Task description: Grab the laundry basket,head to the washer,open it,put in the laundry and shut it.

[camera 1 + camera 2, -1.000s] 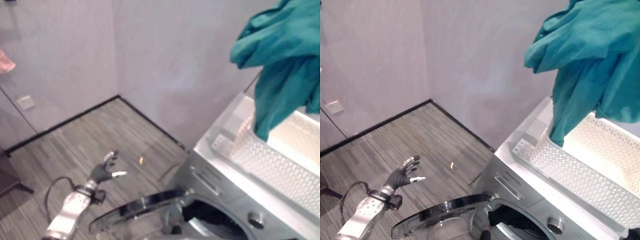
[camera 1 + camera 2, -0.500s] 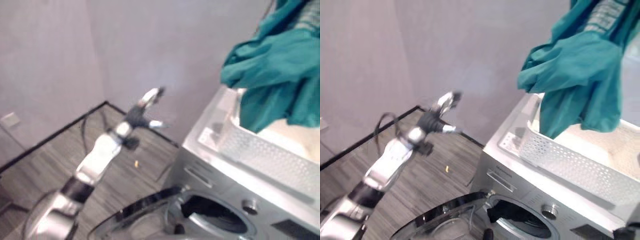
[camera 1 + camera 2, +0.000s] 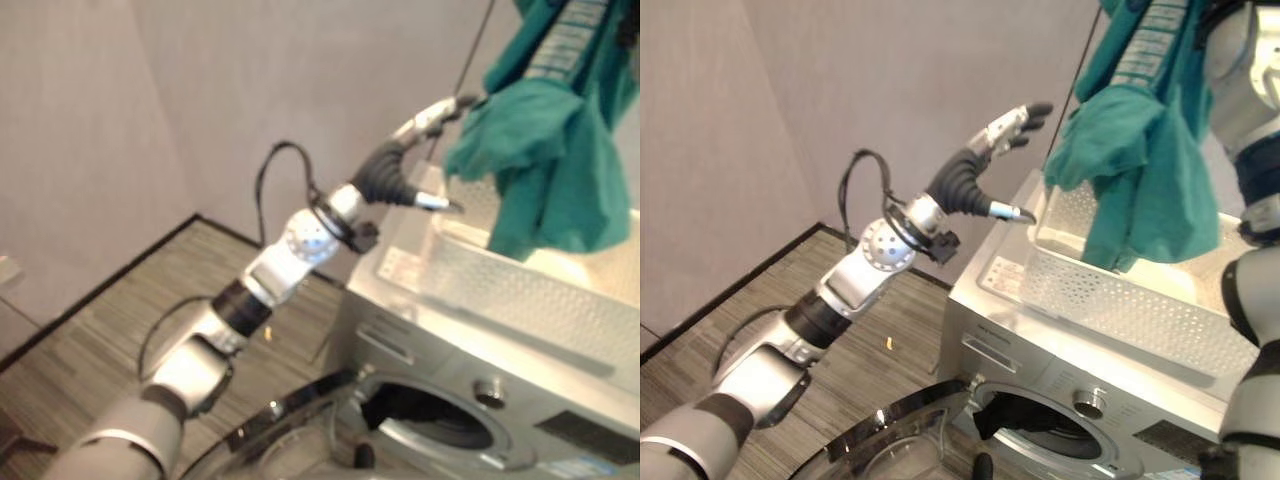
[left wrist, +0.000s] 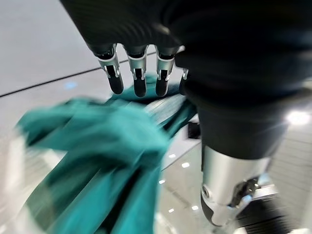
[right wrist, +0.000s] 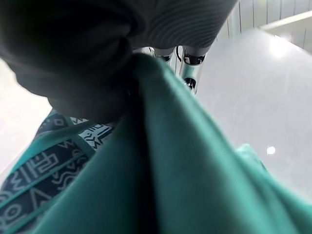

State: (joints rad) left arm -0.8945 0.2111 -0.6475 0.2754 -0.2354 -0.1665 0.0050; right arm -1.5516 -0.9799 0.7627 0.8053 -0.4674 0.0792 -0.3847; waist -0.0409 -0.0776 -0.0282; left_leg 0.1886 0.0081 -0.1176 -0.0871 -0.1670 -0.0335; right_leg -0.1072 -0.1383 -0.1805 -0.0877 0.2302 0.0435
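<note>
Your left hand (image 3: pixel 992 150) is spread open beside the one teal garment (image 3: pixel 1140 170), upper right of frame. Your right hand (image 5: pixel 190 66) grips it above one white basket (image 3: pixel 1120 300) atop one washer (image 3: pixel 1040 400), door open.

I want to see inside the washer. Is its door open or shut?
Open. The washing machine's round glass door is swung out and down in front, and the dark drum opening shows, with something dark inside.

Teal laundry (image 3: pixel 1145 190) hanging over white perforated basket (image 3: pixel 1120 300) atop open-doored washer (image 3: pixel 1040 400).
</note>
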